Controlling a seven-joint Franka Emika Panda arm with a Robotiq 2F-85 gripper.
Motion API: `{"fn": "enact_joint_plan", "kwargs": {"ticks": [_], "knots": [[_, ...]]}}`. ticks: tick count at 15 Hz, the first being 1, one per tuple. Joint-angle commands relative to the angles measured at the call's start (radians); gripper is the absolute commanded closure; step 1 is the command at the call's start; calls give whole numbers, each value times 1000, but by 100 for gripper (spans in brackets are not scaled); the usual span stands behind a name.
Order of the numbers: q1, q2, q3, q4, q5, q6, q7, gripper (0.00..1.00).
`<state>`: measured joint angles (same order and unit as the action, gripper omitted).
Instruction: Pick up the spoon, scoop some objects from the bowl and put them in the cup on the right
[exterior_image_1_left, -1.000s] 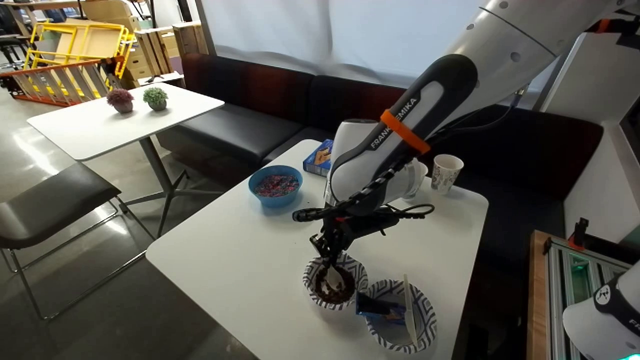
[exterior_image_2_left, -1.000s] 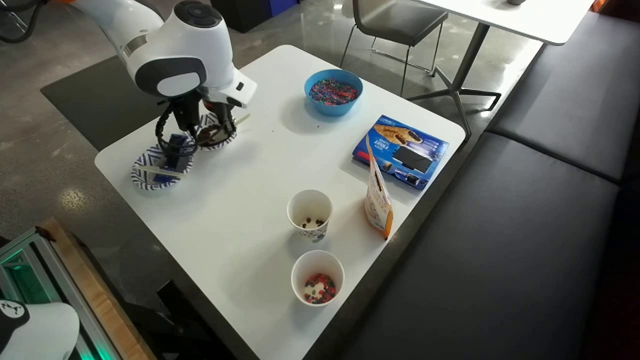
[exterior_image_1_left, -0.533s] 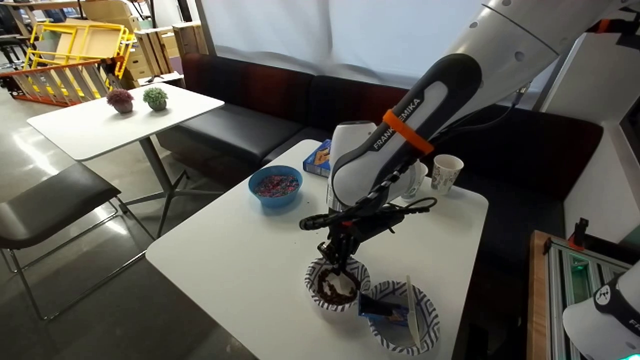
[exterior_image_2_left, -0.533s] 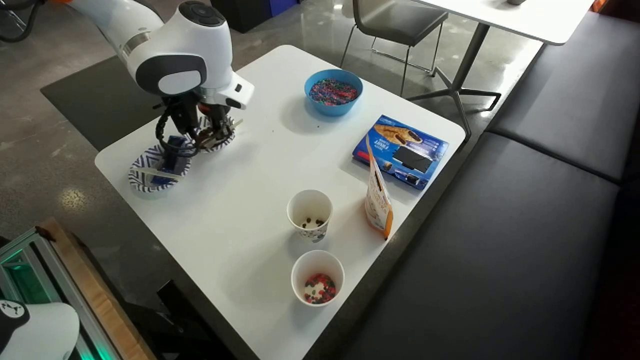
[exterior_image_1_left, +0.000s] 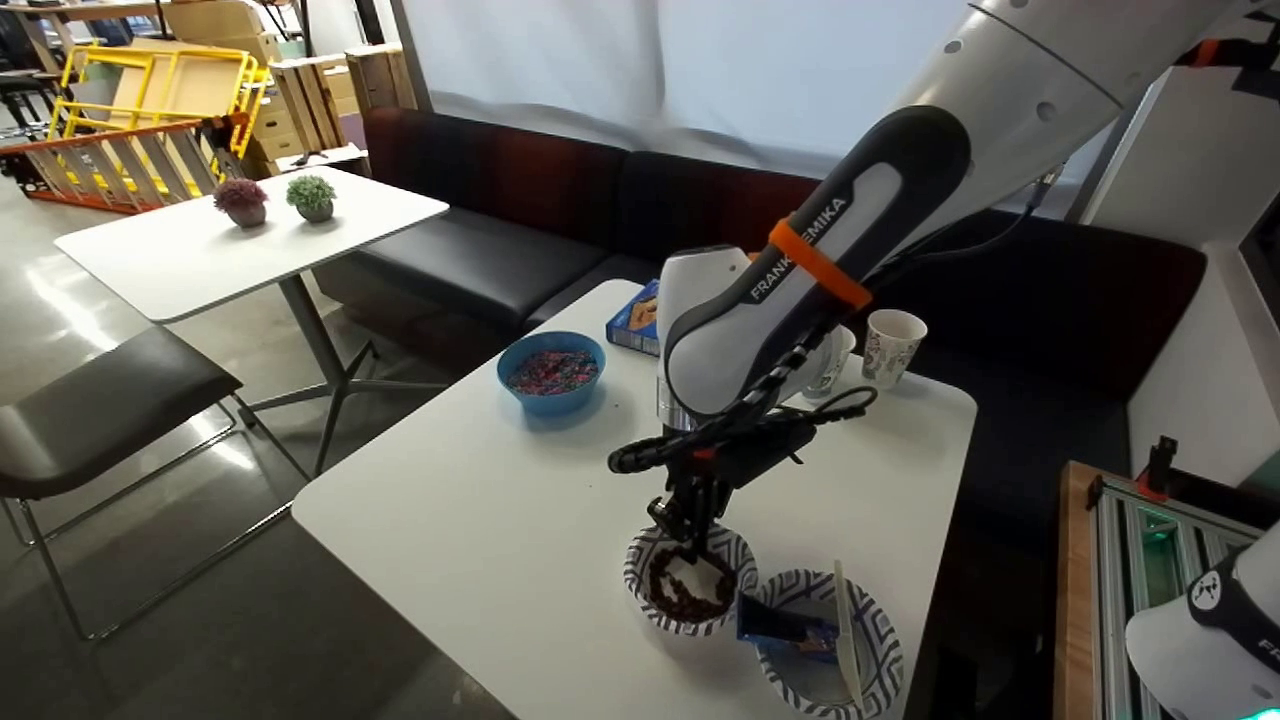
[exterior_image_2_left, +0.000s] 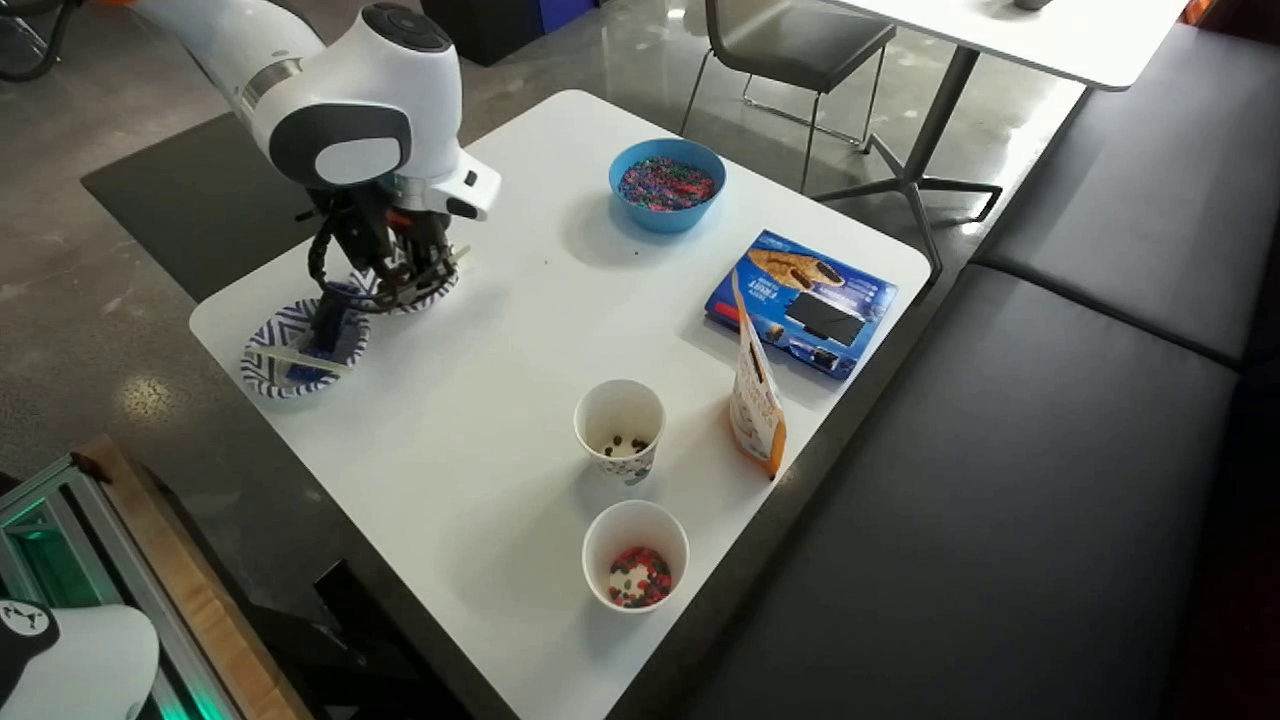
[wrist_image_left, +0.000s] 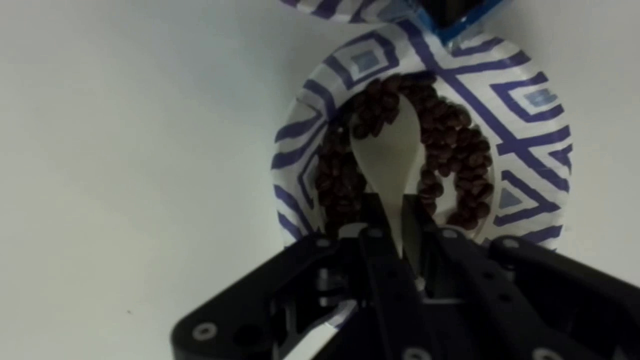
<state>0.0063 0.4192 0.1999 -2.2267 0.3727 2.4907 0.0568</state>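
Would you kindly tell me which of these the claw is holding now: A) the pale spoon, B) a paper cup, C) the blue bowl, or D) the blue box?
A: in the wrist view, the claw is closed on the pale spoon, whose head shows against dark brown pieces.

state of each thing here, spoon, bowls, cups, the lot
Gripper, shut on the spoon
Spoon, gripped, in or above the striped bowl
Beans, spread out, partly covering the spoon's head
Striped bowl, upright
Striped plate, upright
Pale utensil, across the plate
Blue packet, on the plate
Blue bowl, upright, holding coloured bits
Cup nearer the bag, upright, dark pieces inside
Farther cup, upright, red and dark pieces inside
Blue box, flat
Bag, standing upright
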Motion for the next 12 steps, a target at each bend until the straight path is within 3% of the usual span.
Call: {"fn": "enact_joint_plan", "kwargs": {"ticks": [1, 12], "knots": [[-3, -12, 4, -2, 47, -43, -33, 96], [-57, -27, -12, 52, 342, -174, -25, 96]]}}
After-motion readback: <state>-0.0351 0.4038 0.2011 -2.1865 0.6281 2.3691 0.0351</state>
